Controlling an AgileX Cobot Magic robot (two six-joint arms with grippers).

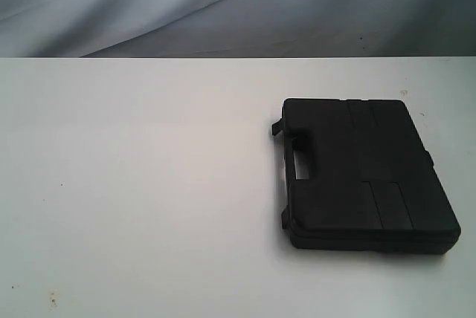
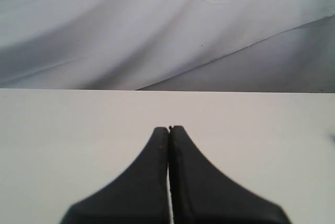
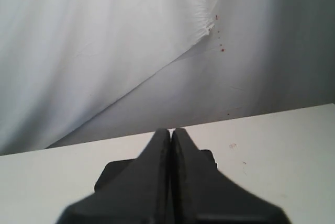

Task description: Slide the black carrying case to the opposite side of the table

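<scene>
The black carrying case point(image 1: 364, 173) lies flat and closed on the right part of the white table point(image 1: 149, 184), its handle facing left. No arm shows in the exterior view. In the left wrist view my left gripper point(image 2: 169, 129) is shut over bare tabletop point(image 2: 63, 130), with nothing between its fingers. In the right wrist view my right gripper point(image 3: 170, 131) is shut too, and the case point(image 3: 107, 174) peeks out behind its fingers, mostly hidden by them.
A wrinkled grey-white cloth backdrop point(image 1: 223, 6) hangs beyond the table's far edge. Small dark specks point(image 1: 52, 299) dot the tabletop near the front left. The case sits close to the table's right edge.
</scene>
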